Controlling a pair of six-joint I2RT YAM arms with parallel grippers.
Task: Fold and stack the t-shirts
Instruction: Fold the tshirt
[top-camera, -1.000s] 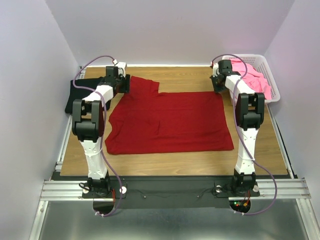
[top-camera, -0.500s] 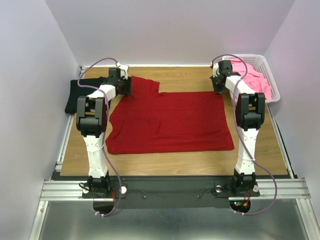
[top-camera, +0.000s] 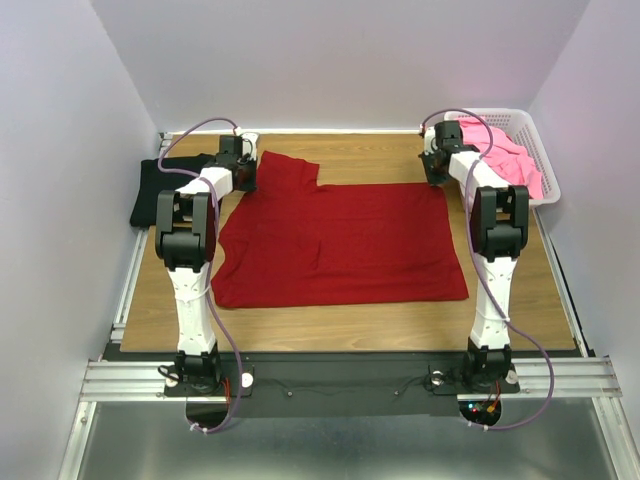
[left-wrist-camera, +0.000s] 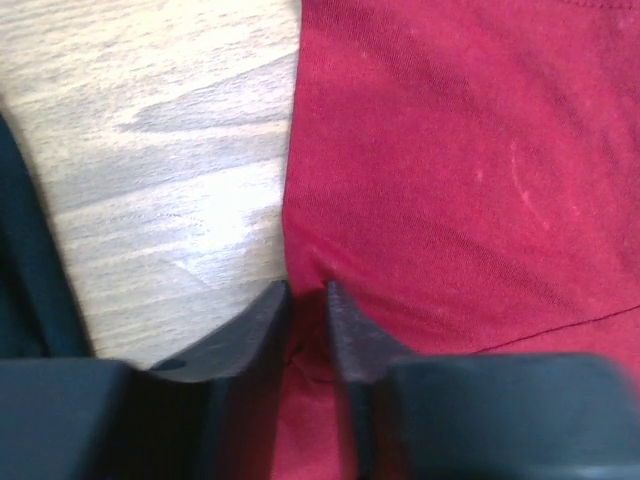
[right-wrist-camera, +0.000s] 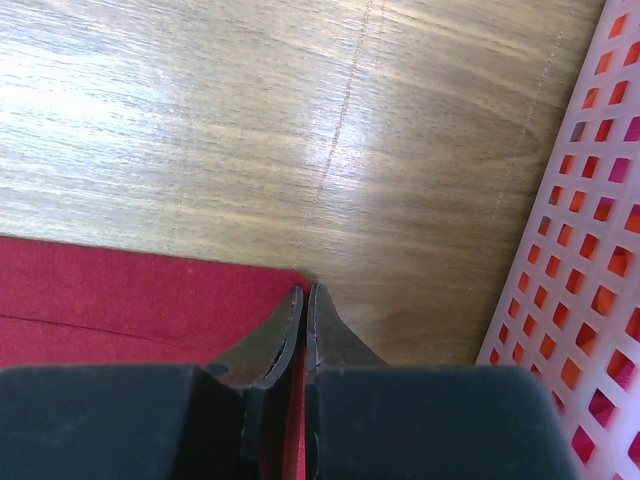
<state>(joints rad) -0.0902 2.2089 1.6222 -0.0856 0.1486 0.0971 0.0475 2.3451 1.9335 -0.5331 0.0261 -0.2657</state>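
Observation:
The dark red t-shirt (top-camera: 340, 240) lies spread flat across the middle of the table. My left gripper (top-camera: 248, 172) is at its far left sleeve, jaws drawn in on a pinch of the red cloth (left-wrist-camera: 450, 180), which bunches up between the fingers at the gripper (left-wrist-camera: 308, 292). My right gripper (top-camera: 436, 176) is at the shirt's far right corner, shut with a sliver of red cloth (right-wrist-camera: 120, 300) between its jaws at the gripper (right-wrist-camera: 305, 292). A black t-shirt (top-camera: 150, 190) lies at the far left. Bright pink t-shirts (top-camera: 505, 158) fill the basket.
The white lattice basket (top-camera: 548, 185) stands at the far right, close beside the right gripper, and its wall (right-wrist-camera: 585, 240) shows in the right wrist view. The black shirt's edge (left-wrist-camera: 25, 250) lies just left of the left gripper. Bare wood (top-camera: 380, 155) lies beyond the red shirt.
The left gripper's jaws have come together on the red sleeve edge, and the left arm has shifted slightly. The right gripper has finished closing on the shirt's corner. The shirt lies as before.

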